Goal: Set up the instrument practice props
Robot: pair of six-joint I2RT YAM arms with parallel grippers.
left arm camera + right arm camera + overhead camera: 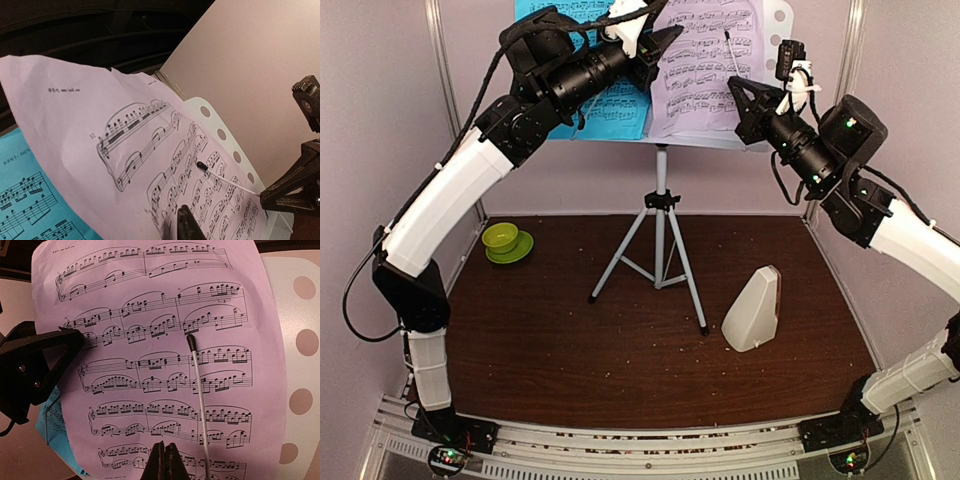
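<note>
Table [570, 340]: the dark brown top is filling the lower half of the overhead view, with crumbs scattered on it.
Metronome [752, 310]: the cream pyramid is standing upright at lower right, near the tripod's nearest foot but not touching it.
Bowl and saucer [505, 241]: the lime-green pair is sitting at middle left, well apart from the tripod.
Tripod [660, 250]: its silver legs are standing splayed at centre frame.
Right gripper [164, 457]: your jaws are pressing together low on the lilac page; I cannot tell whether paper is caught between them.
Left gripper [665, 42]: you are reaching in from the upper left to the lilac page's left edge; apart or clamped, I cannot tell.
Lilac page [705, 60]: it is lying on the stand at upper centre, with its top left corner curling away.
Holder wire [197, 390]: a thin white wire with a black tip is lying across the lilac page.
Cyan page [610, 100]: it is sitting to the left, with the lilac page overlapping it.
Music stand [775, 25]: its white perforated desk is showing at upper right, beside the lilac page.
</note>
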